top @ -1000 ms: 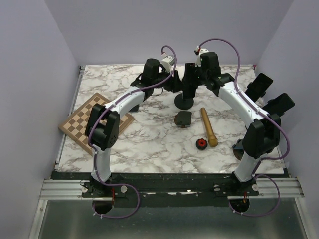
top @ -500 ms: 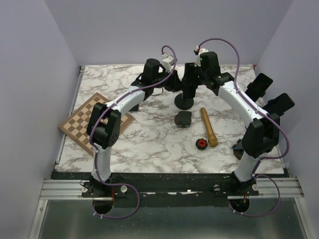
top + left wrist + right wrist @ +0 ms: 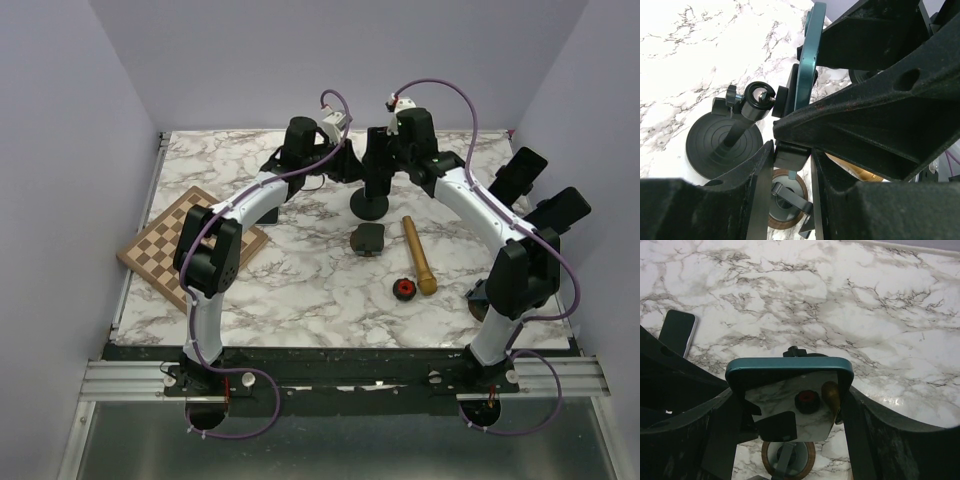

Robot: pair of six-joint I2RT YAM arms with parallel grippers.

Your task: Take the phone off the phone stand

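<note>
The phone [image 3: 789, 371], in a teal case with a glossy screen, stands upright against the holder of the black phone stand [image 3: 369, 205]. My right gripper [image 3: 790, 412] is shut on the phone's two side edges; in the top view it [image 3: 388, 152] reaches in from the right. In the left wrist view the phone shows edge-on [image 3: 807, 60], beside the stand's knob [image 3: 759, 95] and round base [image 3: 720, 147]. My left gripper [image 3: 792, 165] is shut on the stand's black holder block [image 3: 790, 152]; in the top view it [image 3: 345, 163] comes in from the left.
A chessboard [image 3: 190, 245] lies at the left. A dark wood-rimmed round thing [image 3: 368, 240], a wooden cylinder [image 3: 418, 255] and a red-and-black cap [image 3: 404, 290] lie in front of the stand. Black items [image 3: 520, 175] stand at the right edge. A dark flat slab [image 3: 677, 331] lies to the left of the stand.
Both grippers and the phone have hardly moved. The stand's base has not moved.
</note>
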